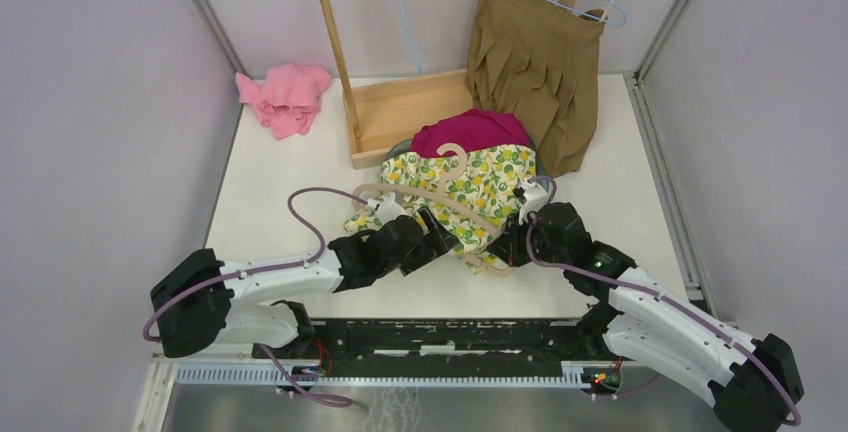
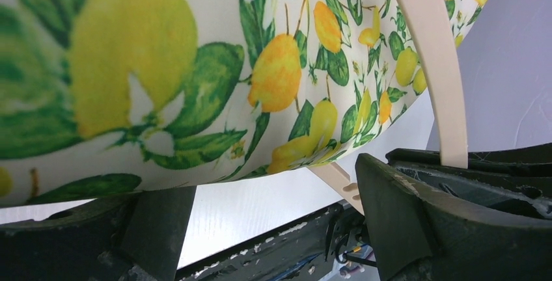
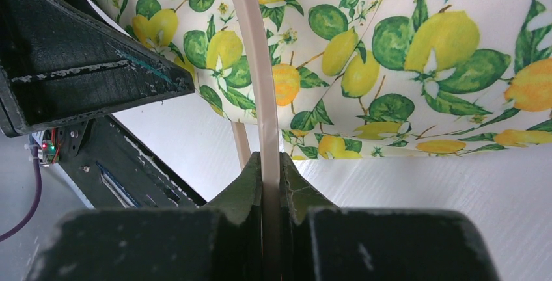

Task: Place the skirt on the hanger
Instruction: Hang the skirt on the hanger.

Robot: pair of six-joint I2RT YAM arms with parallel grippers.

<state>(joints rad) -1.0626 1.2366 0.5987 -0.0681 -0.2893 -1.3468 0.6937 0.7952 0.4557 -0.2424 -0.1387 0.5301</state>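
Right gripper clamps hanger just past near edge of skirt.

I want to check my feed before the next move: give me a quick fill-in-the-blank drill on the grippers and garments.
1. The right gripper is ___ on the beige hanger.
2. The left gripper has its jaws ___ at the edge of the lemon-print skirt.
3. The brown pleated skirt hangs on the ___ side of the wooden rack.
4. The pink cloth lies to the ___ of that rack.

Missing words: shut; open; right; left.
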